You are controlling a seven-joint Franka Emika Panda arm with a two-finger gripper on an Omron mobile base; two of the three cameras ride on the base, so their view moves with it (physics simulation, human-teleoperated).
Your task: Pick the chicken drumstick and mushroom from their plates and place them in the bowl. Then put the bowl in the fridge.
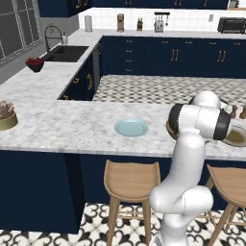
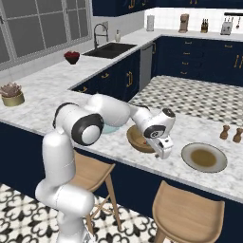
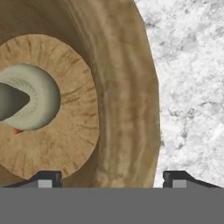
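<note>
**Gripper straddling the bowl's rim, food already inside**

Left base view: the arm's elbow hides most of the work area. The light blue plate (image 1: 131,128) lies bare on the marble counter (image 1: 72,125), and a sliver of the grey-rimmed plate (image 1: 237,137) shows at the right edge, also without food as far as can be told.

Right base view: the gripper (image 2: 163,151) hangs at the near edge of the wooden bowl (image 2: 137,139), which sits on the counter between the two plates. The grey-rimmed plate (image 2: 204,157) is just beside it, its brownish centre bare.

Hand view: the two fingertips (image 3: 46,178) stand wide apart, one over the bowl's inside, the other over the counter, so the thick rim (image 3: 131,109) lies between them. Nothing is gripped yet. The mushroom (image 3: 33,103) rests on the bowl's floor, with a speck of orange beneath it, probably the chicken drumstick (image 3: 16,130).

Risks, as I judge them: a one-sided rim grip may tip the deep bowl when lifted, spilling the food; the fingers may slip off the sloping wall.
</note>
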